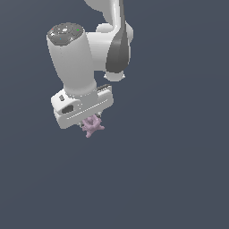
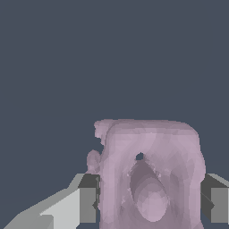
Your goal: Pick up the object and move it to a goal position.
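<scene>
- On the exterior view's left stands the arm's white wrist housing, with the gripper (image 1: 91, 121) hanging under it; the object (image 1: 92, 126) pokes out just below the gripper's body, a small pale purple-pink lump with knobbly, star-like points, far smaller than the hand above it; nothing but flat dark blue-grey ground shows around it, and I cannot tell from this view whether it rests on that ground or is lifted clear.
- In the wrist view, reading across: one finger (image 2: 87, 203) sits against the object's near flank; the object (image 2: 150, 174) fills the gap between, a hollow dimple and a small hole in its face; the other finger (image 2: 218, 203) sits against its far flank.
- The jaws look closed in on the object, pinching it from both sides, with no gap visible at either pad.
- Handling, as a judgement: it is likely light, being so small; it reads as stiff rather than soft, since the knobs keep their shape under the pinch; the lumpy surface gives uneven contact, so it could pivot or slip between flat pads.
- The best hold seems to be across the broad middle of the body, not on a protrusion; the present grip appears to sit about there.
</scene>
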`<state>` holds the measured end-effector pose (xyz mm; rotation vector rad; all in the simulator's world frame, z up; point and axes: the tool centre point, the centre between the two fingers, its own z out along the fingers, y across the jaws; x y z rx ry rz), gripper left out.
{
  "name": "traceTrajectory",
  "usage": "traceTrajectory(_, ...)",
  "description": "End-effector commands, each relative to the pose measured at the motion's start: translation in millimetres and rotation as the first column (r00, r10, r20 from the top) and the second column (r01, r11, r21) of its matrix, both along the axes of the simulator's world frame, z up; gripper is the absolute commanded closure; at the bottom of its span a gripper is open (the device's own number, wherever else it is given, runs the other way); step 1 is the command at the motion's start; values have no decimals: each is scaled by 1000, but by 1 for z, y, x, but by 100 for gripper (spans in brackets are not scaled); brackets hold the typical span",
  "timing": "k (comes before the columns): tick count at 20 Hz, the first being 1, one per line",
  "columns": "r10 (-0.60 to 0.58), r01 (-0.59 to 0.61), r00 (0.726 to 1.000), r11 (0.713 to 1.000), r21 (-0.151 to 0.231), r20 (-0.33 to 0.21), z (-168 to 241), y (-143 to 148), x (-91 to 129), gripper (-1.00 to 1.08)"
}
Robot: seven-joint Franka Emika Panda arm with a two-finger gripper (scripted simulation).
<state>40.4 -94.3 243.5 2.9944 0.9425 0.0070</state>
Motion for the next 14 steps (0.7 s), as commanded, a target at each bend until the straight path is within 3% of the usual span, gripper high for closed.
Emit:
traceTrajectory(1,0,0,1000,1000,1,-3,17,0,5,108)
traceTrajectory(14,1,-1,1000,1000,1,-5,53,-1,17,108)
